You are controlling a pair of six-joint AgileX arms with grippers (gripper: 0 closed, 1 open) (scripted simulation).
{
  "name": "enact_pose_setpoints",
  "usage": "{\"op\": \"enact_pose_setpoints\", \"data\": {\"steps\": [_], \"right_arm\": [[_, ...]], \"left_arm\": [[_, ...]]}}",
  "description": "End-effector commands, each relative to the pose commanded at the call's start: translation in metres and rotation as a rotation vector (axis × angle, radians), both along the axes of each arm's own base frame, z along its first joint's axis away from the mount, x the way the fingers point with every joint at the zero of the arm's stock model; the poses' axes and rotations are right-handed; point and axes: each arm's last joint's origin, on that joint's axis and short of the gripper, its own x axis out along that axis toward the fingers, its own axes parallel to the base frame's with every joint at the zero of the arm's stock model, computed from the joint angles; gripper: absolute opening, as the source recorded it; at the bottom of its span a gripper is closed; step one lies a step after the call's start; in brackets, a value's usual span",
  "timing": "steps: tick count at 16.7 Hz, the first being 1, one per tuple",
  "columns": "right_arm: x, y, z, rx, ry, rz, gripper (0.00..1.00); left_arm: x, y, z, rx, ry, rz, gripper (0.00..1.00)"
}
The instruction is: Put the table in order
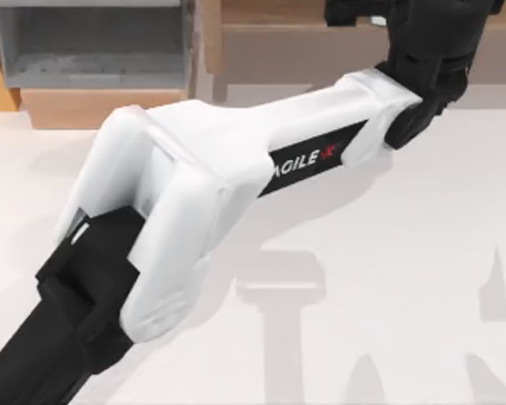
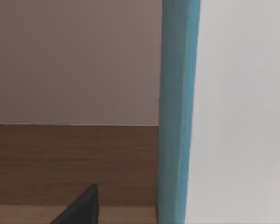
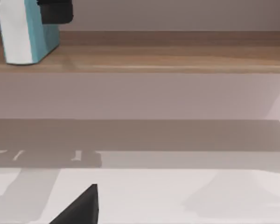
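Worktop (image 1: 388, 253) spreads beneath the left arm, which reaches across toward its far right corner. There the left hand (image 3: 55, 10) meets an upright teal-and-white box (image 3: 18, 32) on the shelf (image 3: 177, 58). Whether it grips, I cannot tell.

Brown wooden shelf (image 3: 177, 58) (plain wall (image 3: 177, 14) behind)

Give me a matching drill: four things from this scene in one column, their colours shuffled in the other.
Things:
1. table
2. long shelf
3. inside of the box at the top view's upper left
4. upright block standing on the shelf

Colours:
A. teal and white
B. grey
C. plain white
D. brown wood

Pairs: 1-C, 2-D, 3-B, 4-A
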Motion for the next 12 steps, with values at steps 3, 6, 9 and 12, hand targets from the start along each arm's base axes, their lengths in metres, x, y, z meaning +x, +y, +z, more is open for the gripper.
{"op": "enact_pose_setpoints", "data": {"steps": [3, 6, 9, 12], "right_arm": [[0.000, 0.000, 0.000, 0.000, 0.000, 0.000, 1.00], [0.000, 0.000, 0.000, 0.000, 0.000, 0.000, 1.00], [0.000, 0.000, 0.000, 0.000, 0.000, 0.000, 1.00], [0.000, 0.000, 0.000, 0.000, 0.000, 0.000, 1.00]], "left_arm": [[-0.001, 0.000, 0.003, -0.002, -0.003, -0.002, 1.00], [0.005, 0.000, 0.000, 0.002, 0.002, 0.000, 1.00], [0.015, -0.001, 0.001, -0.003, -0.003, 0.000, 1.00], [0.020, 0.000, 0.000, 0.000, 0.000, 0.000, 1.00]]}}
